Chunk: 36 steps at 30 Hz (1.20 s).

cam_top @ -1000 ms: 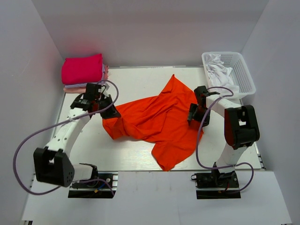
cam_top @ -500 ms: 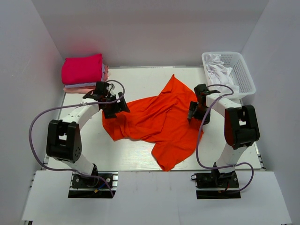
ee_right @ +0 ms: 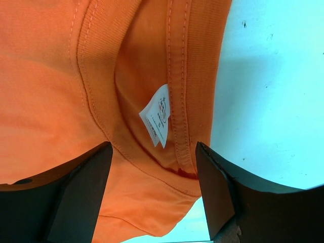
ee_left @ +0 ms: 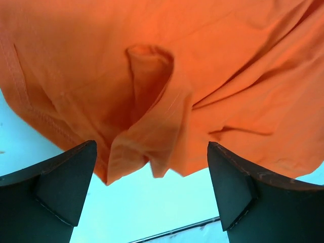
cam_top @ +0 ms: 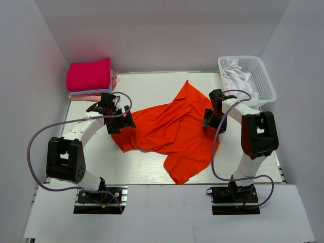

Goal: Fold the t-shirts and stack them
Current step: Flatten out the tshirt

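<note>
Orange-red cloth marks the outstanding work: the orange-red t-shirt (cam_top: 172,131) lies crumpled and unfolded across the middle of the table (cam_top: 147,91), between the two arms. The left gripper (ee_left: 152,149) hovers over the shirt's left edge with its jaws fully apart, a raised fold of fabric between them but not clamped. The right gripper (ee_right: 153,147) is likewise open, positioned over the collar and its white label (ee_right: 158,121) at the shirt's right side. At the far left, a folded stack (cam_top: 90,78) is complete, with a magenta-pink t-shirt (cam_top: 89,74) on top and paler layers beneath. A white basket (cam_top: 266,83) at the far right holds white cloth (cam_top: 235,73). Judged progress: one shirt to flatten, fold and stack, possibly more from the basket.
</note>
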Tool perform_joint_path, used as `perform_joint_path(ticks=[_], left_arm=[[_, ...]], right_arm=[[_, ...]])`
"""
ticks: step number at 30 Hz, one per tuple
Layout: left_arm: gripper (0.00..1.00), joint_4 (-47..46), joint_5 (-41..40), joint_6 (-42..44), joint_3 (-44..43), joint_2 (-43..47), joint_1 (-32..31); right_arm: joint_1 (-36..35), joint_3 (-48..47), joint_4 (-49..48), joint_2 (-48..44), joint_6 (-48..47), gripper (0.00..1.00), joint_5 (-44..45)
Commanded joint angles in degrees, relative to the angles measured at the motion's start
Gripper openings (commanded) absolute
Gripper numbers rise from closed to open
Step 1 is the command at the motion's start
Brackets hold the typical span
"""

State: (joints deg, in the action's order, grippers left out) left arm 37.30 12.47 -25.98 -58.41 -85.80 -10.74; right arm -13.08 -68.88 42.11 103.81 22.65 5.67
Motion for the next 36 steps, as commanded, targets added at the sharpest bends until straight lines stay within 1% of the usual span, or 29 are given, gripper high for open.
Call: perform_joint_path(ticks=[1, 2, 3, 6, 10, 13, 15, 16, 17, 18, 19, 21, 22, 25, 28, 29, 30, 34, 36], left_arm=[[1.00, -2.65, 1.67, 2.15, 2.85, 4.76, 0.28], [0.99, -2.67, 1.68, 2.16, 2.87, 4.76, 0.28], [0.97, -2.67, 4.12, 3.12, 3.39, 4.76, 0.28], [0.94, -6.70, 5.72, 4.36, 5.14, 4.15, 0.28], [0.94, -10.13, 6.34, 5.49, 6.46, 4.15, 0.28], [0.94, -12.33, 4.93, 6.28, 8.05, 4.68, 0.28], [0.98, -12.34, 4.41, 6.29, 8.05, 4.68, 0.28], [0.98, -12.34, 4.41, 6.29, 8.05, 4.68, 0.28], [0.97, -12.34, 5.45, 6.29, 7.53, 4.68, 0.28], [0.93, -12.34, 6.16, 6.29, 7.52, 4.68, 0.28], [0.86, -12.34, 6.16, 6.29, 7.52, 5.29, 0.28], [0.77, -11.63, 6.16, 5.77, 7.52, 7.13, 0.28], [0.68, -11.63, 6.16, 5.76, 8.39, 7.92, 0.28], [0.59, -10.06, 6.69, 5.76, 8.93, 9.77, 0.28], [0.55, -7.86, 6.69, 5.76, 8.40, 9.77, 0.28], [0.55, -7.07, 6.69, 5.76, 8.40, 10.30, 0.28], [0.52, -7.06, 6.69, 5.76, 8.92, 10.30, 0.28], [0.52, -7.06, 7.83, 6.28, 10.25, 10.92, 0.28], [0.52, -6.54, 6.26, 6.29, 10.86, 10.92, 0.28]], right_arm=[[0.16, -2.66, 2.28, 1.74, -0.51, 0.73, 0.04], [0.25, -2.83, 2.45, 1.75, -0.42, 0.73, 0.22], [0.16, -3.10, 2.45, 1.14, -0.42, 0.73, 0.22], [0.34, -2.93, 2.10, 0.17, -0.50, 0.73, 0.74], [0.16, -3.01, 2.89, 0.08, -0.42, 0.73, 0.57], [0.16, -2.66, 2.63, -0.54, -0.33, 0.73, 0.13], [0.16, -2.75, 2.54, -0.80, -0.42, 0.71, 0.22], [0.16, -2.84, 2.63, -0.89, -0.51, 0.71, 0.22], [0.34, -2.84, 2.89, -0.80, -0.68, 0.71, 0.48], [0.25, -2.92, 2.81, -0.80, -0.60, 0.71, 0.22], [0.25, -2.84, 2.89, -0.71, -0.77, 0.71, 0.39], [0.16, -2.66, 3.07, -0.71, -0.86, 0.71, 0.65], [0.25, -2.66, 2.98, -0.71, -0.94, 0.71, 0.57], [0.16, -2.14, 2.72, -0.45, -0.86, 0.71, 0.39], [0.16, -2.22, 2.72, -0.54, -1.12, 0.71, 0.22], [0.16, -2.13, 2.63, -0.71, -1.12, 0.71, 0.22], [0.16, -2.22, 2.63, -0.71, -1.12, 0.71, 0.39], [0.16, -2.13, 2.54, -1.06, -1.30, 0.71, 0.57], [0.16, -1.87, 2.63, -1.33, -1.30, 0.71, 0.22]])
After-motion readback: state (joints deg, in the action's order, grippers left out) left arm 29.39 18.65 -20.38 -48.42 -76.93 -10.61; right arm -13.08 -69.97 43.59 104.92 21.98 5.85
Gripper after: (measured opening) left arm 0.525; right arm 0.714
